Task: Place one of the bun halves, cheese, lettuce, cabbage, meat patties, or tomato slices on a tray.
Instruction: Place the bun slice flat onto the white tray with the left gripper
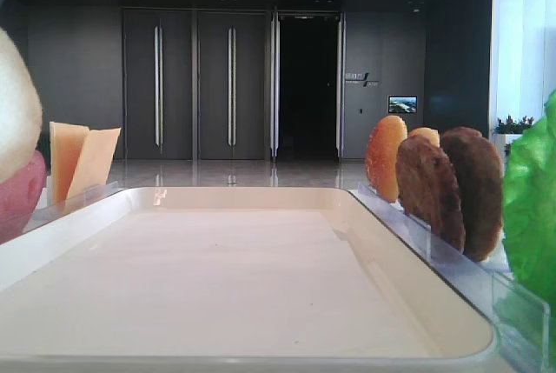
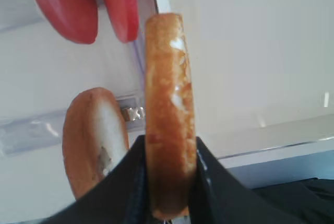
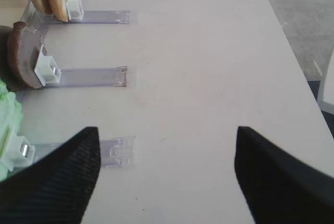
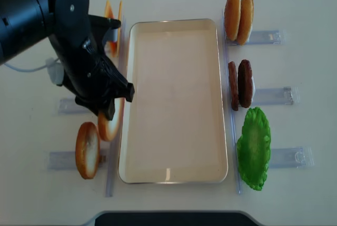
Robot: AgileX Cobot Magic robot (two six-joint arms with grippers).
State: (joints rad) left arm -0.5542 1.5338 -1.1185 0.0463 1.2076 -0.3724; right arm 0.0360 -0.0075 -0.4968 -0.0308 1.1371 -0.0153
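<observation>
Overhead view, centre: one cream tray (image 4: 174, 99), its bare floor ringed by a low rim. Four bun halves are visible: two at upper right (image 4: 238, 18), one in the lower-left rack (image 4: 87, 149), and one (image 4: 111, 123) clamped on edge by the left gripper (image 2: 169, 182), just beside the tray's left rim. Two meat patties (image 4: 240, 85) stand at right, one lettuce leaf (image 4: 254, 147) below them. Two cheese slices (image 1: 80, 160) and two tomato slices (image 2: 83, 4) occupy the left racks. The right gripper (image 3: 164, 174) hangs with jaws wide over bare table (image 3: 209, 78). No legible writing.
</observation>
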